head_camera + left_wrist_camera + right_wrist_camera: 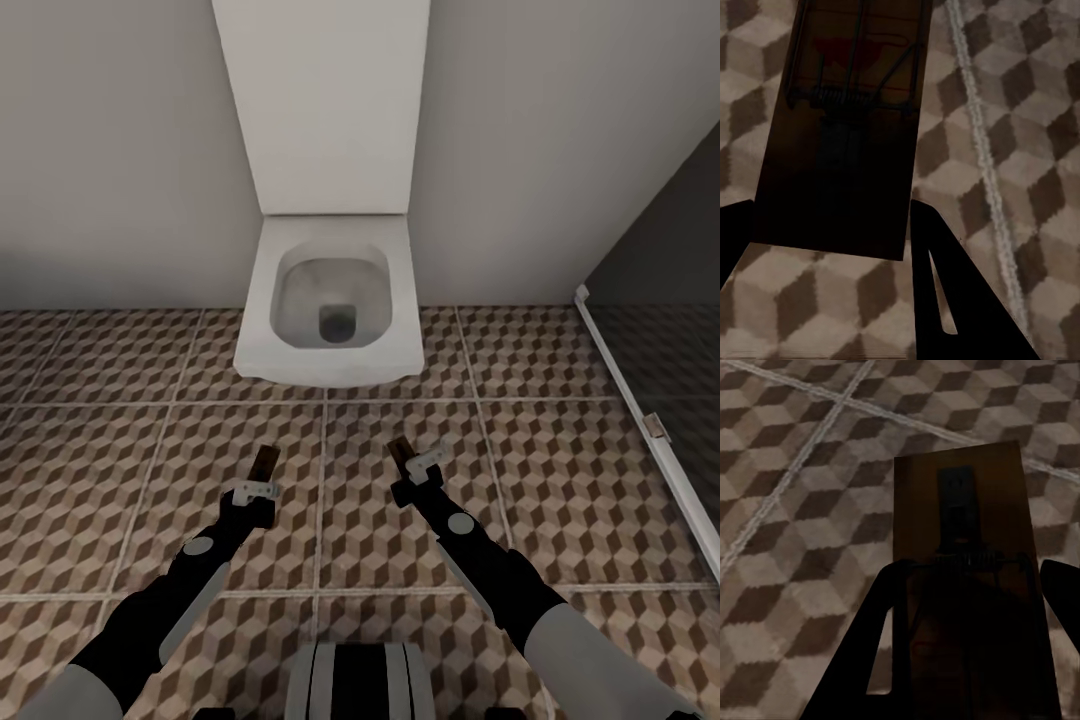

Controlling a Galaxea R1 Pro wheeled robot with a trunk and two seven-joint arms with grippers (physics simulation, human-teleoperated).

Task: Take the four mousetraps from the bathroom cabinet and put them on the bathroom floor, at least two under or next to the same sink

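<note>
Clamped between left gripper [832,247] fingers: mousetrap [851,112], protruding forward above bathroom floor [1020,90]; right gripper [967,607] likewise pinching second mousetrap [960,502]. Toilet [330,300] ahead. Likely light, stiff, thin boards; best gripped by side edges, clear of spring wire

Your right tool [967,660] holds a mousetrap [964,547] between its two dark fingers [862,660]. You can see the brown board with its wire spring and a dark plate on top. Under it lies the bathroom floor [787,547], with cube tiles and pale grout lines.
</note>
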